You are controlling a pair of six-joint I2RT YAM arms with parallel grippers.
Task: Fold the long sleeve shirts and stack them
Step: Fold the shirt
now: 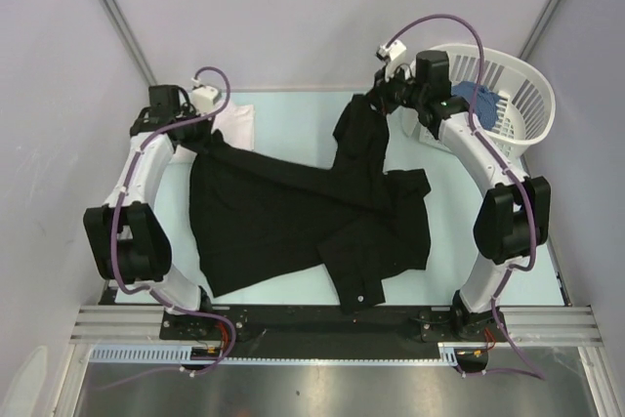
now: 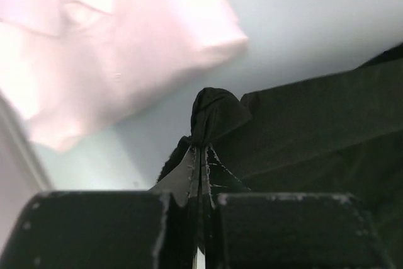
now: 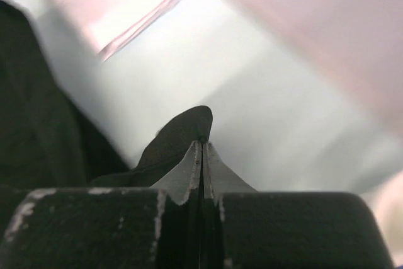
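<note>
Evidently the left gripper (image 2: 201, 148) and right gripper (image 3: 201, 142) each pinch the black shirt (image 1: 283, 212), fingers closed on cloth, likely to spread it flat. The white shirt (image 1: 237, 124) lies beside the left gripper, apparently already folded.

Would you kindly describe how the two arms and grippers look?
The left arm and right arm have white curved shells, bulky black joints and a purple cable looping along each. The left gripper and right gripper are black, scuffed pale at the edges.
</note>
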